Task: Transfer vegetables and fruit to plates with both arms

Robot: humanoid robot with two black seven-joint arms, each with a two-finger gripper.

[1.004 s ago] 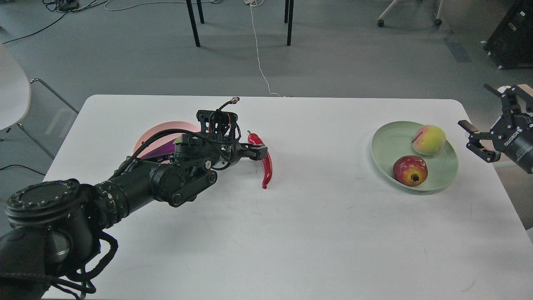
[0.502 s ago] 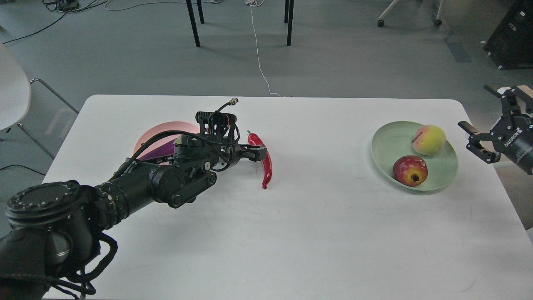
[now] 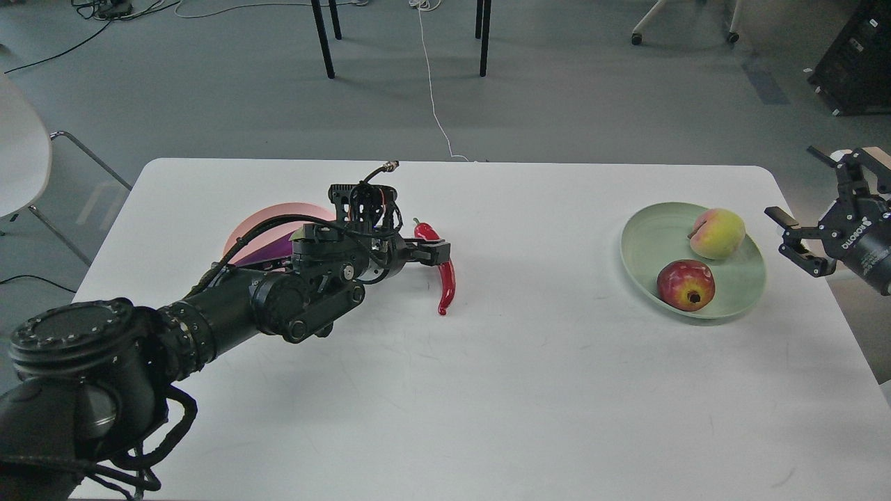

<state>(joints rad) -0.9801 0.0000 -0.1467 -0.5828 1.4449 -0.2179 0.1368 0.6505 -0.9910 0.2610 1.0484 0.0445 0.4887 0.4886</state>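
Observation:
My left gripper (image 3: 433, 252) reaches across the table from the left, its fingers open across the upper part of the red chili pepper (image 3: 447, 282). The pepper lies on the white table. Behind my left arm, the pale pink plate (image 3: 278, 212) holds the purple eggplant (image 3: 273, 247), mostly hidden by the arm. At the right, the mint green plate (image 3: 647, 243) holds the peach (image 3: 717, 233) and the pomegranate (image 3: 686, 284). My right gripper (image 3: 795, 240) is open and empty beside the table's right edge, just right of the green plate.
The white table (image 3: 487, 390) has a rounded far edge. On the grey floor beyond it are black chair legs (image 3: 321, 38), a white cable (image 3: 435, 104), a white chair (image 3: 21, 153) at the left and a black case (image 3: 853, 62) at the far right.
My left gripper has shifted slightly on the chili, which has barely moved. My right gripper has drifted a little down.

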